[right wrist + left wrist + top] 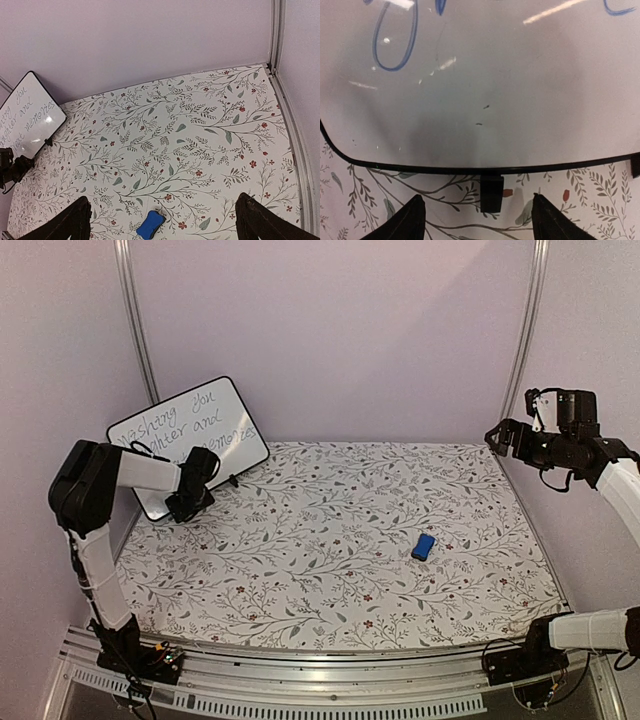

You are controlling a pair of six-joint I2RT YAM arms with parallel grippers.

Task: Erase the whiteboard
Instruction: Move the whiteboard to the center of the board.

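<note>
The whiteboard (pixel 190 430) stands tilted back at the far left of the table, its blue cursive writing not yet erased. The left gripper (pixel 190 502) sits at the near lower rim. Its fingers (pixel 415 217) are spread and hold nothing, with a small black foot (pixel 492 192) just ahead between them. Recommended: seat the rim fully between the fingers before clamping (clear of the foot), so the board cannot slide. The blue eraser (pixel 423 546) lies well apart, right of centre on the floral table cover (pixel 330 570). The right gripper (pixel 500 437), raised at the far right, is spread wide and empty.
</note>
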